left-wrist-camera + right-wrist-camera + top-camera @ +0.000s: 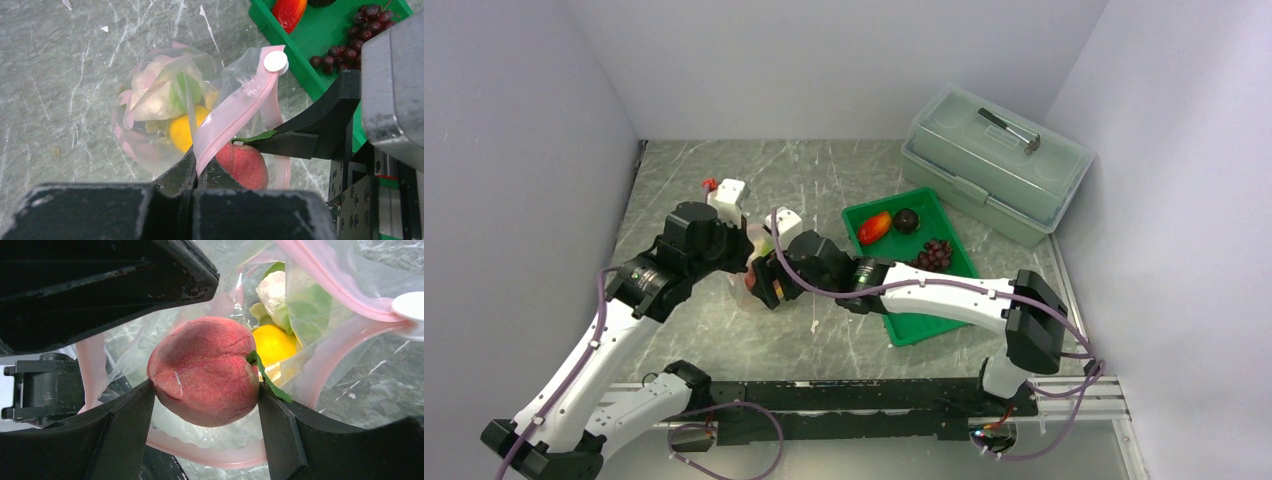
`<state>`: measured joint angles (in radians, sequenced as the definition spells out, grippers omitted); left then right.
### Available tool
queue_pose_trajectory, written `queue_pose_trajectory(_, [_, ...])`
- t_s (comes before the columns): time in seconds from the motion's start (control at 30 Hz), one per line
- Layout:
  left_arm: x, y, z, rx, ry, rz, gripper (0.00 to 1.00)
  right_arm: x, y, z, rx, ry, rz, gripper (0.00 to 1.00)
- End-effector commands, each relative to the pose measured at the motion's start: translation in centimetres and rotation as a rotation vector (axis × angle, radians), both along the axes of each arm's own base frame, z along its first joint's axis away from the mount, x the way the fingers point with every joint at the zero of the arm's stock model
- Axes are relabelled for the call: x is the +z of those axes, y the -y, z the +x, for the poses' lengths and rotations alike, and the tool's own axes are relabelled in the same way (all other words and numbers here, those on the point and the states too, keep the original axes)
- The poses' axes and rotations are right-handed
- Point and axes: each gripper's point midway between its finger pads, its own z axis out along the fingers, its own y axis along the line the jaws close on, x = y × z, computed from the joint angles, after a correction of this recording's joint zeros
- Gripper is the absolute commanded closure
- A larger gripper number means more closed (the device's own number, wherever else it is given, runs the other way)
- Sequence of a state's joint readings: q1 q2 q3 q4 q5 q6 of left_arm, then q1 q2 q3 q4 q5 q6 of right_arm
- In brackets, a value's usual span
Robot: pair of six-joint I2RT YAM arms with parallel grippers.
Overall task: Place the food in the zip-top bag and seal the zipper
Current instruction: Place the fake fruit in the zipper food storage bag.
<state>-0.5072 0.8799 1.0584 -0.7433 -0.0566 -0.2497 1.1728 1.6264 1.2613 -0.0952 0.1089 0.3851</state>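
The clear zip-top bag (pixel 150 145) lies on the marble table, its mouth held open. My left gripper (pixel 200 169) is shut on the pink zipper strip (pixel 235 107), lifting that edge; the white slider (pixel 276 61) sits at its end. My right gripper (pixel 205 392) is shut on the pink peach (pixel 205 371) and holds it in the bag's mouth; the peach also shows in the left wrist view (pixel 244 166). A yellow-orange fruit (pixel 181 132) and a white-and-green vegetable (pixel 157 97) lie inside the bag. In the top view both grippers (pixel 759 272) meet over the bag, which is mostly hidden.
A green tray (pixel 916 325) to the right holds the red-orange fruit (pixel 874 227), the dark purple ball (pixel 906 220) and the grape bunch (pixel 935 253). A pale green lidded box (pixel 994 160) stands at the back right. Walls close in the table on the left, back and right.
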Motion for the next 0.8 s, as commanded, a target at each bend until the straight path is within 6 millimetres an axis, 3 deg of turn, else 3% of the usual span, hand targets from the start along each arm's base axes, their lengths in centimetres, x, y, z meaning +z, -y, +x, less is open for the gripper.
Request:
queue_pose_trajectory(0.0, [1.3, 0.4, 0.5, -0.002, 0.047, -0.036, 1.0, 2.1, -1.1, 0.6, -0.017, 0.032, 0.04, 0.46])
queue_pose_trajectory(0.3, [1.2, 0.3, 0.6, 0.001, 0.043, -0.032, 1.0, 2.4, -1.6, 1.0, -0.038, 0.037, 0.053, 0.21])
queue_pose_trajectory(0.77, [0.9, 0.3, 0.6, 0.005, 0.033, -0.026, 1.0, 5.4, 0.0, 0.5, -0.054, 0.062, 0.142, 0.08])
